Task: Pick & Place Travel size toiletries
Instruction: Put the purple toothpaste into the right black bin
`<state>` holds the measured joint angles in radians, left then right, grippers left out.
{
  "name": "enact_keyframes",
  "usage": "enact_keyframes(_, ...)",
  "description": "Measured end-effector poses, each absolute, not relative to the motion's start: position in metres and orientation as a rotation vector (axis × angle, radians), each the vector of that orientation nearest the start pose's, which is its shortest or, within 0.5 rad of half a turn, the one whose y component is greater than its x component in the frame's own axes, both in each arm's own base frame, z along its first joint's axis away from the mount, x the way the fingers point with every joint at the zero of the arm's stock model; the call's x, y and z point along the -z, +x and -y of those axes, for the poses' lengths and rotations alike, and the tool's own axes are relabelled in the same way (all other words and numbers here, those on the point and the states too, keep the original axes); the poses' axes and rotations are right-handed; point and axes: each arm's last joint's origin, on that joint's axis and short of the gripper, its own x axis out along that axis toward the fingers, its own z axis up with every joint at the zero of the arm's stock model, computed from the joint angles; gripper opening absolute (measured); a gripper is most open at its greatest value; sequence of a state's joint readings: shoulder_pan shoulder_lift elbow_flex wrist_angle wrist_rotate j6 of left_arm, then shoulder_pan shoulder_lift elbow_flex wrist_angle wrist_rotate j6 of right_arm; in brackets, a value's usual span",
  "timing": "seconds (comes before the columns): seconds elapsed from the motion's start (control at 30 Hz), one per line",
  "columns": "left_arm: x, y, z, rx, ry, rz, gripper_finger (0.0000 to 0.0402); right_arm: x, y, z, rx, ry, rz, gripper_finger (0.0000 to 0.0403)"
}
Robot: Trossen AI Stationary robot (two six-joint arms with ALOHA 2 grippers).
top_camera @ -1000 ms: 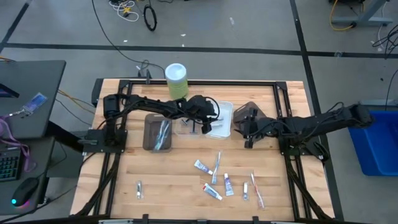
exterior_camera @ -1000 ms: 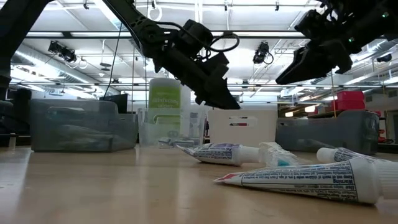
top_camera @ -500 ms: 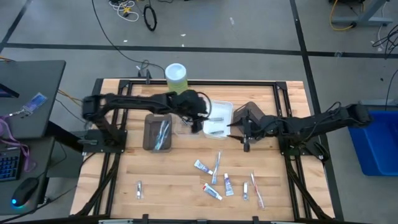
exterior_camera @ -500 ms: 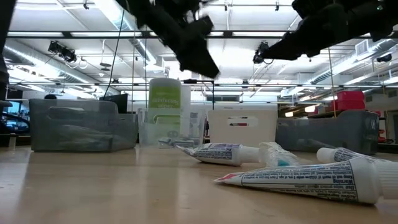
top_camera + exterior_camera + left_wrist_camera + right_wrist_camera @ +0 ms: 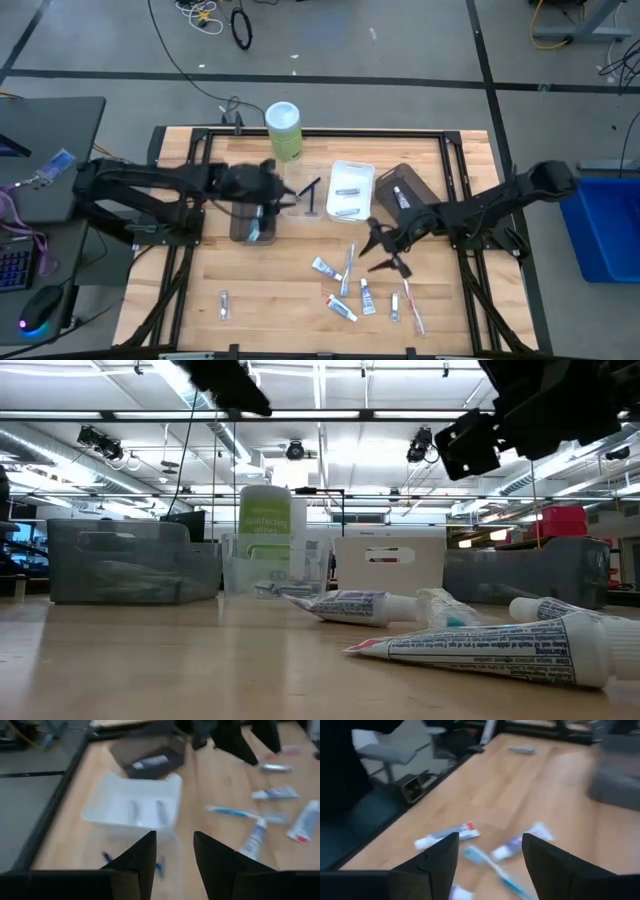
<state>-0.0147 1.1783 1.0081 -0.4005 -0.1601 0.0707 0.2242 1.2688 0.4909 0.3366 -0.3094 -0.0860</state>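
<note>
Loose toiletries lie on the wood toward the near edge: a white-blue toothpaste tube [image 5: 323,266], a blue toothbrush [image 5: 349,268], more small tubes [image 5: 367,296], a pink toothbrush [image 5: 412,306] and a silver piece [image 5: 223,305]. My right gripper [image 5: 380,250] hangs open above them, beside the blue toothbrush [image 5: 495,867] and a tube [image 5: 447,836]. My left gripper [image 5: 283,196] is open in the air over the grey tray [image 5: 252,215]. A dark blue stick [image 5: 310,190] lies in the clear tray. The white tray [image 5: 135,805] holds two silver pieces.
A tall green bottle [image 5: 283,128] stands at the far edge. A dark grey tray [image 5: 405,188] with a tube in it sits right of the white tray [image 5: 350,188]. Bare wood lies at the near left around the silver piece. Dark frame rails run along the table's sides.
My left arm has drawn back from over the clear and white trays toward the table's left and risen. The dark stick now shows in the clear tray. My right gripper has swung from beside the dark grey tray toward the near edge, to above the loose tubes.
</note>
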Motion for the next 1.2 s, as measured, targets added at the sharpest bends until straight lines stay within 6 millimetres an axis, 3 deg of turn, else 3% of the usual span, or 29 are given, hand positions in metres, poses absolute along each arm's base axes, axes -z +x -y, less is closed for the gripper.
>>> enact_keyframes(0.27, -0.256, 0.235, 0.004, -0.112, -0.053, -0.35, 0.0139, -0.165, 0.248, -0.102, -0.706, -0.091, -0.539, 0.021)
enact_keyframes(0.4, -0.244, 0.233, 0.008, -0.044, -0.165, -0.334, 0.0139, -0.149, 0.251, -0.124, -0.786, -0.157, -0.611, 0.0215)
enact_keyframes(0.5, -0.245, 0.234, 0.012, 0.014, -0.176, -0.312, 0.0138, -0.139, 0.259, -0.135, -0.805, -0.263, -0.617, 0.0229)
enact_keyframes(0.67, -0.251, 0.235, 0.018, 0.051, -0.166, -0.251, 0.0139, -0.118, 0.263, -0.138, -0.786, -0.467, -0.678, 0.0251)
enact_keyframes(0.87, -0.252, 0.235, 0.022, 0.072, -0.154, -0.234, 0.014, -0.099, 0.272, -0.141, -0.831, -0.519, -0.674, 0.0256)
enact_keyframes(1.0, -0.253, 0.235, 0.022, 0.072, -0.14, -0.228, 0.0139, -0.097, 0.273, -0.141, -0.828, -0.525, -0.671, 0.0227)
enact_keyframes(1.2, -0.253, 0.235, 0.022, 0.071, -0.138, -0.228, 0.0139, -0.095, 0.272, -0.14, -0.817, -0.496, -0.703, 0.0142)
